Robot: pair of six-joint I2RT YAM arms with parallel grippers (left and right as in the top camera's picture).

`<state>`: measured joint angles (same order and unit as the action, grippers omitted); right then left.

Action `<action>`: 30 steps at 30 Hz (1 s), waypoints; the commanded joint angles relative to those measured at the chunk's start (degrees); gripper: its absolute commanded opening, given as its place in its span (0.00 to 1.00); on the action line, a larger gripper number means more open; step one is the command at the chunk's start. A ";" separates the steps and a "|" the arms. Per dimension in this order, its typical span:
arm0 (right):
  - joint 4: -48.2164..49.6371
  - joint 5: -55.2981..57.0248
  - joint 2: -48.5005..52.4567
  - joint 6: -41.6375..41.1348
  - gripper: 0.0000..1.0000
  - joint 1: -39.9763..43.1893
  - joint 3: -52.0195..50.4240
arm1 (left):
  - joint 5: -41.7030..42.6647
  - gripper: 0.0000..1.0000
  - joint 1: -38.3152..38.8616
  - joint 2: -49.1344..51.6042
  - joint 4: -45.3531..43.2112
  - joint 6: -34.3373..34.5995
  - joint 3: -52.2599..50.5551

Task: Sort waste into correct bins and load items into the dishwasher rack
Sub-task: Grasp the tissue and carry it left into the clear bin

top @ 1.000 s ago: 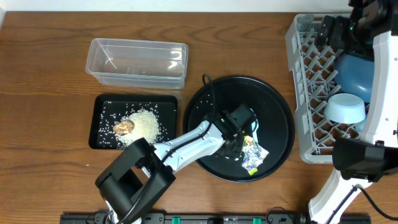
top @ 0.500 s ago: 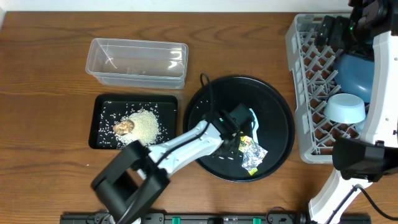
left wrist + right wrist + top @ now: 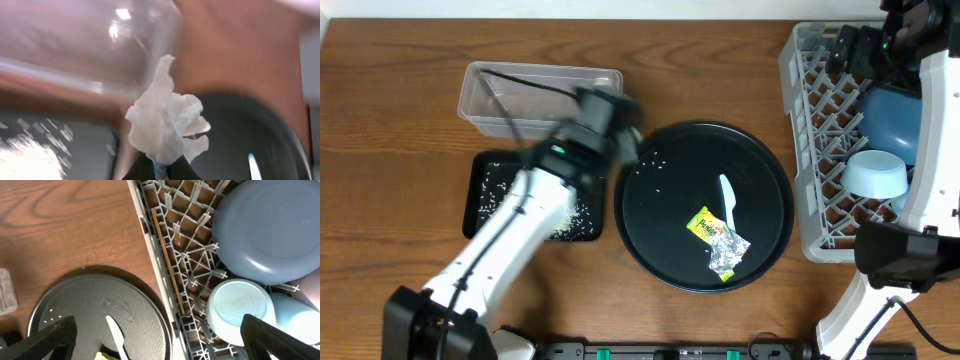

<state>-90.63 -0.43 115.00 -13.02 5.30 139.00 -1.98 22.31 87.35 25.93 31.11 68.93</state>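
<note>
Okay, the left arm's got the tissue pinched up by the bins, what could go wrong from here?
1. The left tool grips only the bottom tip of the white tissue, so the tissue may slip out early.
2. The tissue sits near the corner of the clear tub, beside the shallow black tray. A mistimed release could drop it in the wrong bin or on the table.
</note>
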 commanded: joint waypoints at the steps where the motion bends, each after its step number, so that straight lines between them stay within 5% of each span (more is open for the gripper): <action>1: -0.09 0.42 0.42 -0.68 0.99 -0.46 0.04 | -0.61 0.07 -6.43 0.81 -4.90 -0.31 0.96; 10: -0.09 0.42 0.42 -0.68 0.99 -0.44 0.04 | 0.02 0.06 -12.96 7.54 -21.99 -0.11 0.96; 18: -0.09 0.42 0.42 -0.66 0.99 -0.44 0.04 | -0.22 0.09 -14.29 14.53 -25.97 1.14 0.96; 20: -0.09 0.42 0.42 -0.68 0.99 -0.44 0.04 | -0.22 0.23 -14.78 15.28 -26.27 1.11 0.96; 23: -0.09 0.42 0.42 -0.68 0.99 -0.44 0.04 | -0.17 0.84 -15.50 15.19 -26.12 0.46 0.96; 24: -0.09 0.42 0.42 -0.68 0.99 -0.46 0.04 | -0.17 0.91 -15.63 15.02 -26.01 0.44 0.96; 30: -0.09 0.42 0.42 -0.66 0.99 -0.44 0.04 | 0.07 0.99 -15.69 11.23 -24.83 0.46 0.96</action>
<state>-90.63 -0.43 115.00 -13.02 5.30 139.00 -1.69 6.74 102.15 0.60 31.73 69.19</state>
